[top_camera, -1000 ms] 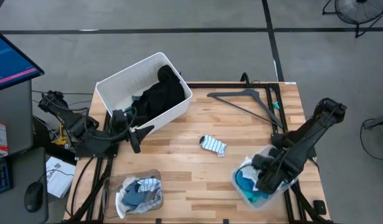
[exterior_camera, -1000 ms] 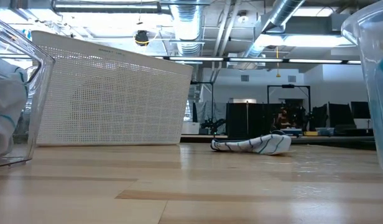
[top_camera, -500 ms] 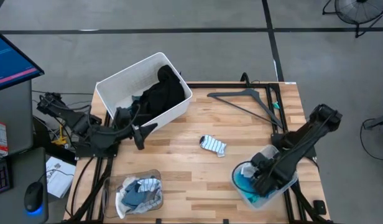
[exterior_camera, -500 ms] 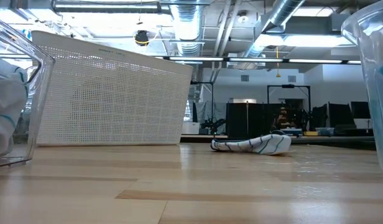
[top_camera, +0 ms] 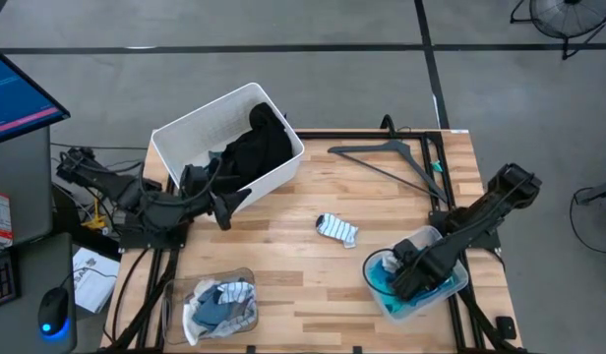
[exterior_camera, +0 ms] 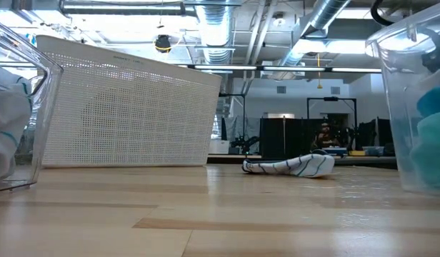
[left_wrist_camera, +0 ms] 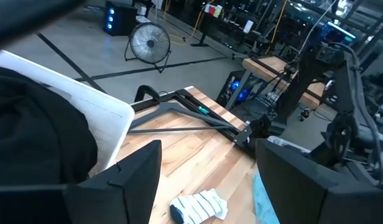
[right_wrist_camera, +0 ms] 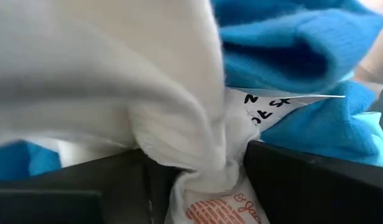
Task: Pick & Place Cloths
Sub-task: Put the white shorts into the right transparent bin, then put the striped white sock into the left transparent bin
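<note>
Your right hand (right_wrist_camera: 198,180) sits down in the clear plastic tub (top_camera: 382,300) at the table's (top_camera: 382,197) near right corner, pinching a soft white cloth (right_wrist_camera: 117,81) among bright turquoise cloths (right_wrist_camera: 303,56). Lift fast and the tub may tip or neighbours drag out.

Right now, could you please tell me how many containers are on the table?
3: a white bin at the far left corner, a clear tub at the near left edge, and another clear tub near right.
</note>
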Robot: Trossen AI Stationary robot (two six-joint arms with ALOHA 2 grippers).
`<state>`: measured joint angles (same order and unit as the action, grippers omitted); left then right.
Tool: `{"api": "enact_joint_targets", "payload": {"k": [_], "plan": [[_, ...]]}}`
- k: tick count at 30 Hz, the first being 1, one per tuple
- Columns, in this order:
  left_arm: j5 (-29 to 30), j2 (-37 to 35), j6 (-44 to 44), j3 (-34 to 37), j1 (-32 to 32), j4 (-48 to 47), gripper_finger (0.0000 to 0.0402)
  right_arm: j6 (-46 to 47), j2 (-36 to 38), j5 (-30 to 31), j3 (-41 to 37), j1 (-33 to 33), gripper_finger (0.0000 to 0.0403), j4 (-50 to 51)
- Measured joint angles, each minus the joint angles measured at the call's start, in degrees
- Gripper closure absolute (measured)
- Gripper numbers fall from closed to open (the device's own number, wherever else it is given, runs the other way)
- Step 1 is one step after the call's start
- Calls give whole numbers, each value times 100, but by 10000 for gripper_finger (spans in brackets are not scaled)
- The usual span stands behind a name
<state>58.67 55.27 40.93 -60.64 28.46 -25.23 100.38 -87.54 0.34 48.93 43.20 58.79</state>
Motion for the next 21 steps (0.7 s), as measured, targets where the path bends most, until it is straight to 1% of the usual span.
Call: {"api": "enact_joint_targets", "payload": {"k": [5, 7, 9, 10, 12, 18, 19, 21], "plan": [[-164, 0, -2, 0, -131, 224, 159, -316, 223, 140, -92, -11, 223, 74], [-205, 4, -31, 0, -189, 332, 159, -350, 436, 257, -67, -11, 222, 180], [-296, 68, -268, 0, -291, 532, 159, -418, 735, 405, 17, -15, 218, 433], [-465, 110, -518, 0, -350, 660, 159, -474, 910, 427, 83, -15, 215, 523], [-986, 258, -1103, 0, -493, 1108, 159, -500, 1221, 461, 197, -15, 207, 618], [-2533, 1110, -3235, 0, -1011, 3003, 136, -649, 2052, 456, 572, 28, 174, 699], [-2751, 1287, -3477, 0, -1105, 3276, 131, -650, 2176, 458, 645, 50, 169, 697], [-3116, 1592, -3672, 0, -1310, 3662, 122, -647, 2388, 457, 783, 105, 163, 712]]}}
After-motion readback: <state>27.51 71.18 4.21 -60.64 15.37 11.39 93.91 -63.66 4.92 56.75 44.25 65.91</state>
